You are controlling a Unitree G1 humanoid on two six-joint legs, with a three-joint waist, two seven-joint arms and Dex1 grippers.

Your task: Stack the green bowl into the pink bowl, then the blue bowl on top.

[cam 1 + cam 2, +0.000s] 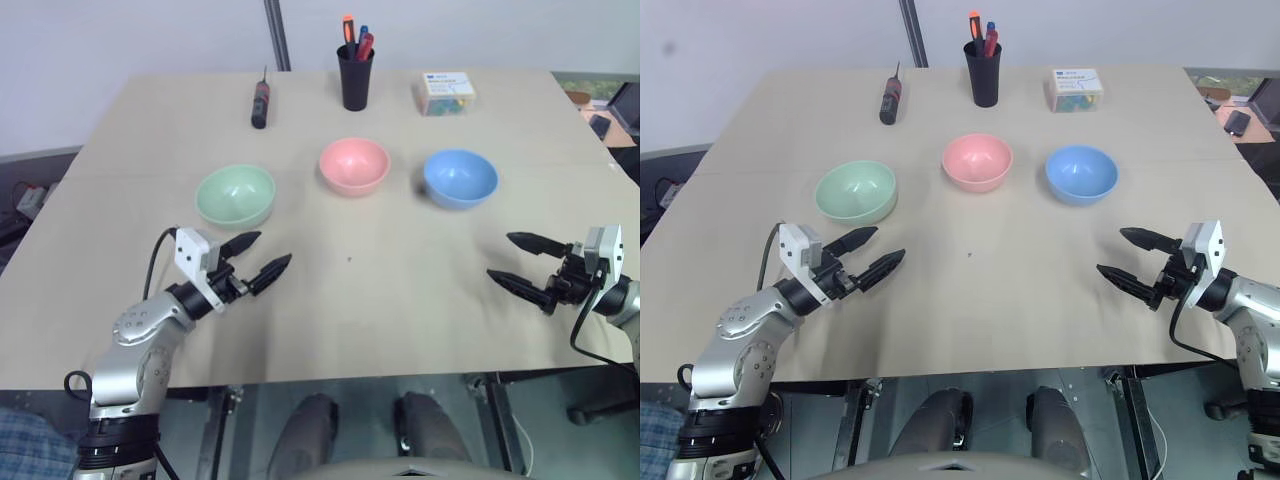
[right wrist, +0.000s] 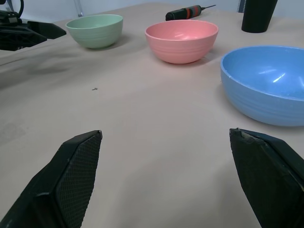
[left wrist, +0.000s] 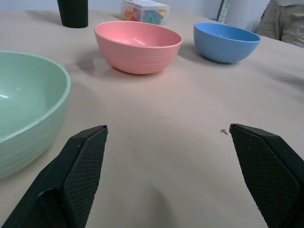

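Black fingers of the left gripper [image 1: 262, 256] stand spread wide apart with nothing between them, hovering over the near left part of the beige table [image 1: 400, 300]. On the near right, the right gripper [image 1: 518, 262] is likewise splayed fully and holds nothing, its fingers aimed inward toward the middle of the table. Both grippers are clear of every bowl.

Just beyond the left gripper sits the green bowl [image 1: 236, 195], upright on the table and near those fingertips but not touching them. Farther along and toward the centre stands the pink bowl [image 1: 354, 166], upright and with nothing in it. To its right, apart from it, is the blue bowl [image 1: 460, 178], also upright and bare inside, lying beyond the right gripper. The three bowls form a loose row across the middle of the table, none stacked and none touching another.

Past the bowls, near the far edge, a screwdriver [image 1: 261, 103] with a black and red handle lies on the left, a black cup [image 1: 355, 77] holding pens stands behind the pink bowl, and a small clear box [image 1: 446, 93] with coloured contents rests on the right.
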